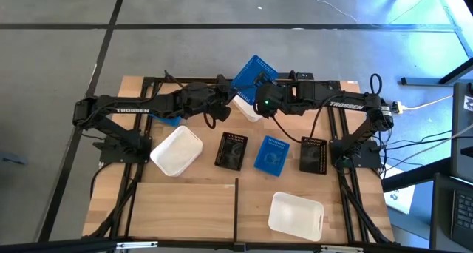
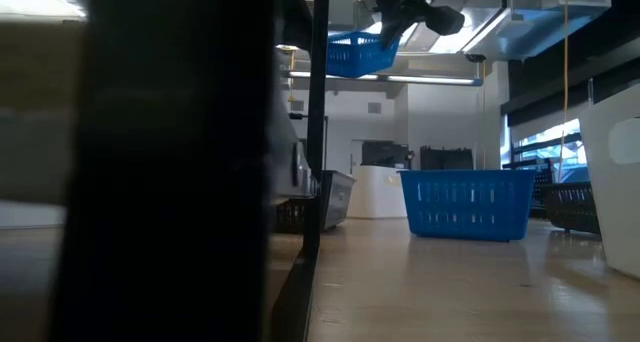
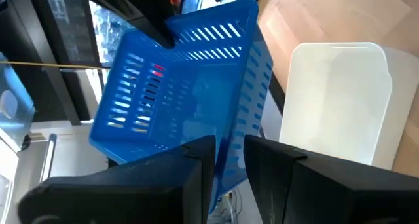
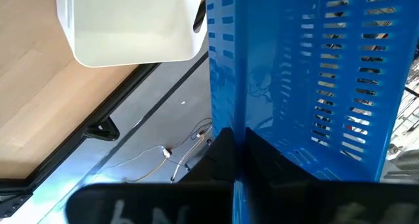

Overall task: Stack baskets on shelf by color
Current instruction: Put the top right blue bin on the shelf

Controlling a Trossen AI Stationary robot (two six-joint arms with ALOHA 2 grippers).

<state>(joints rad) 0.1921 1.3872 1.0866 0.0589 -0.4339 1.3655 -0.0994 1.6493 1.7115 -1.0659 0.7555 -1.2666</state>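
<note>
A blue slotted basket [image 1: 255, 72] hangs tilted above the shelf's far edge, high up in the low view [image 2: 360, 52]. My right gripper [image 1: 264, 98] is shut on it from the right. My left gripper [image 1: 230, 99] meets it from the left, and the basket's wall runs down between its fingers [image 3: 229, 162]. A white basket [image 1: 247, 109] rests with its bottom on the shelf, directly below the two grippers. It also shows in both wrist views, the left [image 3: 334, 99] and the right [image 4: 131, 27]. My left gripper has its two fingers still part open around a lower edge of the blue basket's wall [image 3: 230, 142]. It comes nearly level from the table's left. The basket is lifted clear and tilted. My right gripper pinches a slotted wall of the same basket [image 4: 243, 129] between its two fingers. It slants down from the table's right. One of its fingers [image 3: 147, 21] shows on the basket's far side.
On the wooden shelf [image 1: 185, 208] stand a white basket [image 1: 177, 149], a black one [image 1: 231, 149], a blue one [image 1: 270, 153], another black one [image 1: 313, 155] and a white one [image 1: 295, 214] near the front. Another blue basket [image 1: 168, 120] lies under my left arm. Black rails edge the plank.
</note>
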